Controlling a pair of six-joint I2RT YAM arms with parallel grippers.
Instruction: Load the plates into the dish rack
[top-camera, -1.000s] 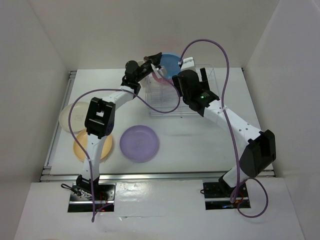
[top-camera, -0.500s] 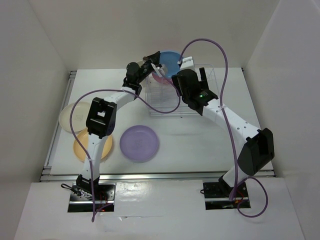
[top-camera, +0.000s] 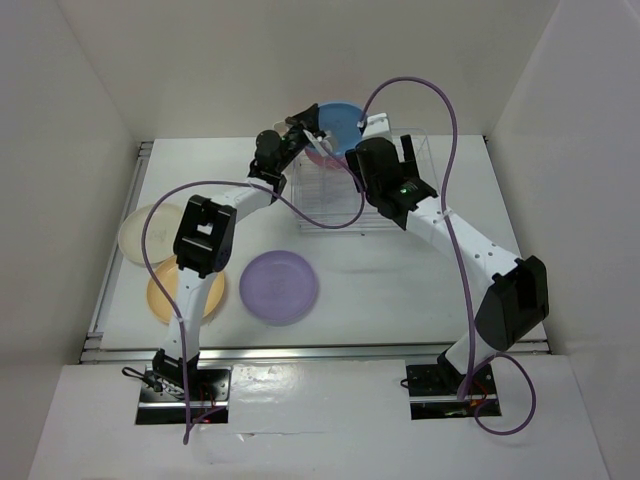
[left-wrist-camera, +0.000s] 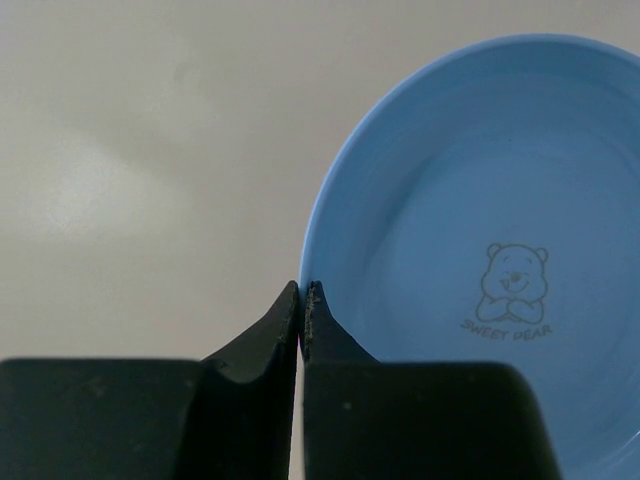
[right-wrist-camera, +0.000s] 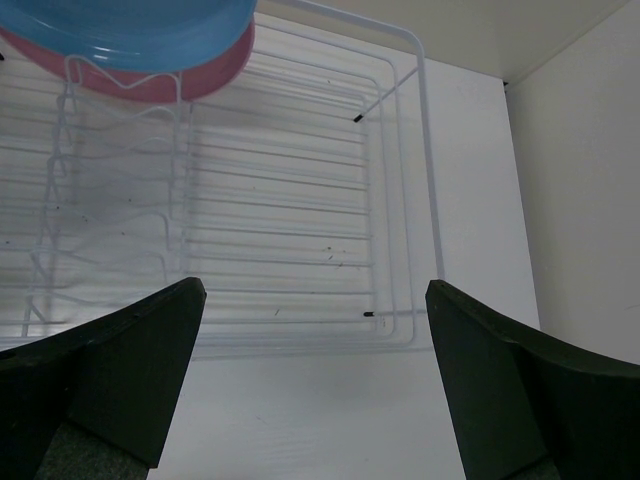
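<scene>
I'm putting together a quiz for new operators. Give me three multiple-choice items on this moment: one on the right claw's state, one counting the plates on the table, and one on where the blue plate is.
1. The right claw is:
A) open and empty
B) shut on a plate
C) shut on a cable

2. Plates lying flat on the table:
A) two
B) three
C) five

3. The blue plate is:
A) flat on the table
B) in the dish rack, beside the pink plate
C) in the right claw

Answers:
1 A: its jaws stand far apart with nothing between them.
2 B: the cream plate, orange plate and purple plate.
3 B: the right wrist view shows it behind the rack's prongs with the pink one.
</scene>
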